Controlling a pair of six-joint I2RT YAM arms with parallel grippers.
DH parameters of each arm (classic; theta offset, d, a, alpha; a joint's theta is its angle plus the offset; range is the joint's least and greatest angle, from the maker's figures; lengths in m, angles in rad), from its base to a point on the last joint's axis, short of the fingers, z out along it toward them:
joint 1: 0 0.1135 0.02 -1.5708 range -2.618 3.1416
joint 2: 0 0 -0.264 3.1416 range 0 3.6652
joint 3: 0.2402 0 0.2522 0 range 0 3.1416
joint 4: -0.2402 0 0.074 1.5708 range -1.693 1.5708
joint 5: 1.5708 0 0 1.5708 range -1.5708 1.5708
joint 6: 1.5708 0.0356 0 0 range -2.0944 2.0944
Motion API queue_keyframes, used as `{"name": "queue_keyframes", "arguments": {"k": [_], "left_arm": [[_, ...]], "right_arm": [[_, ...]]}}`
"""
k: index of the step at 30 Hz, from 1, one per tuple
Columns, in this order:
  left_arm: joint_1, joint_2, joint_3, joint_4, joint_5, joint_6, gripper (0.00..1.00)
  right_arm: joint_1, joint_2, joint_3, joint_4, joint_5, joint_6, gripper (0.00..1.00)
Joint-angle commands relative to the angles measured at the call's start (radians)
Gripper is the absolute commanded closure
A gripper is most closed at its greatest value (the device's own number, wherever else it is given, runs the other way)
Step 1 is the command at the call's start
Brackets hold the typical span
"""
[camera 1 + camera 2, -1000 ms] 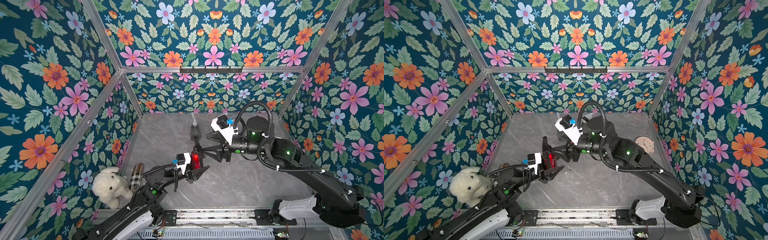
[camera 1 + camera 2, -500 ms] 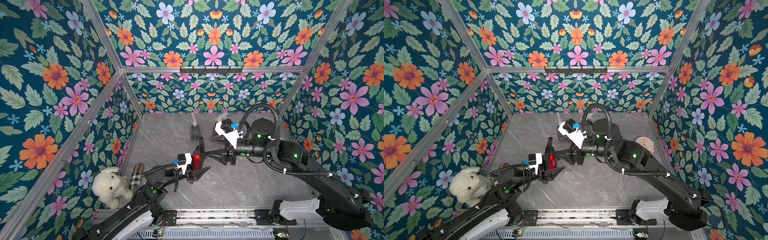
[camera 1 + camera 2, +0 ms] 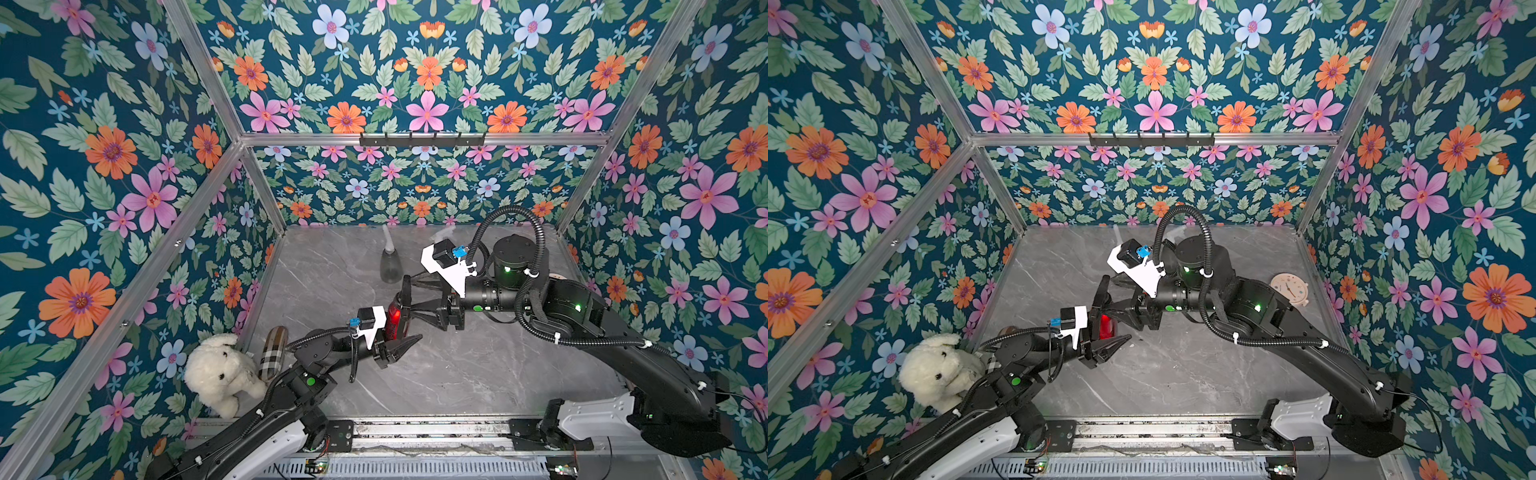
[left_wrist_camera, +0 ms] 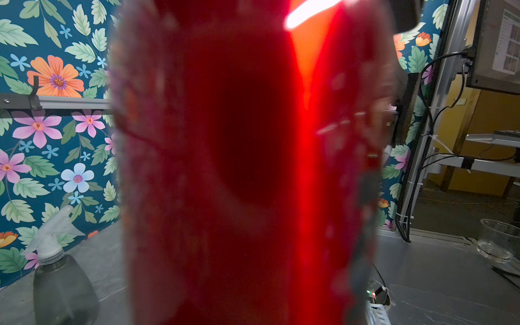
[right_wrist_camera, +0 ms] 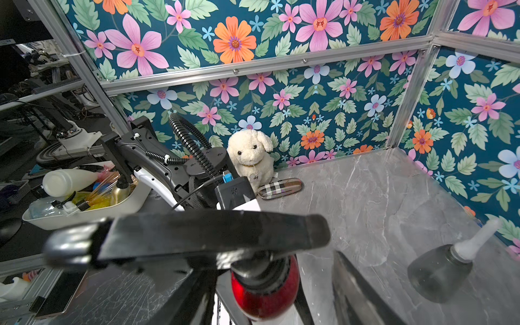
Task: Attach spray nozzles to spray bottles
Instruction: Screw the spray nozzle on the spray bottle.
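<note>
- While both arms meet at table centre, the count is two bottles in clear view: one red bottle (image 3: pixel 392 322) and one grey bottle (image 3: pixel 390 268). Nozzles: one black nozzle (image 5: pixel 261 267), one whitish nozzle (image 3: pixel 387 243), and a second whitish tip (image 3: pixel 442 236) poking past the right wrist camera (image 3: pixel 444 255), its bottle hidden.
- red bottle: dead centre, long axis vertical, neck up, black nozzle sitting on the neck. Can't tell which way the spout faces.
- left gripper (image 3: pixel 401 332): in from 7 o'clock, clamped on the red bottle's body.
- right gripper (image 3: pixel 407 297): in from 3 o'clock, jaws partway apart, one on each side of the black nozzle. Can't tell whether they pinch it.
- grey bottle: 12 o'clock, near the far edge of the table (image 3: pixel 457 374), upright, whitish nozzle on top, well apart from both grippers.
- Around: plush dog (image 3: pixel 220 370) at 8 o'clock in the corner, plaid case (image 3: pixel 274 349) just beside it, round beige disc (image 3: pixel 1289 289) at 3 o'clock.
- In the way: right arm (image 3: pixel 582 307) and its wrist camera cover the 1 o'clock patch. The left wrist view is almost all red bottle, blurred.
</note>
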Motion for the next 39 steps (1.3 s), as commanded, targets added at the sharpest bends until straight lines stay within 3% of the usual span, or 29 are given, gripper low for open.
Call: {"name": "queue_keyframes", "arguments": {"k": [1, 6, 11, 19, 28, 32, 39], "left_arm": [[0.002, 0.002, 0.010, 0.043, 0.015, -0.001, 1.00], [0.002, 0.001, 0.009, 0.042, 0.016, -0.001, 1.00], [0.002, 0.000, 0.011, 0.039, 0.005, 0.002, 1.00], [0.002, -0.038, -0.014, 0.085, -0.080, -0.007, 1.00], [0.001, -0.039, -0.031, 0.186, -0.064, -0.057, 1.00], [0.001, -0.040, -0.024, 0.189, -0.124, -0.064, 1.00], [0.002, -0.053, -0.054, 0.235, -0.296, -0.033, 1.00]], "right_arm": [[0.001, 0.007, 0.003, 0.044, -0.009, 0.019, 0.40], [0.001, 0.020, 0.002, 0.055, -0.009, 0.030, 0.47], [0.001, 0.018, -0.015, 0.079, 0.007, 0.053, 0.60], [0.001, -0.028, -0.132, 0.223, 0.034, 0.121, 0.71], [0.000, -0.089, -0.294, 0.467, -0.021, 0.174, 0.73], [0.001, -0.074, -0.300, 0.491, 0.001, 0.221, 0.73], [0.087, -0.031, -0.357, 0.574, 0.226, 0.339, 0.73]]}}
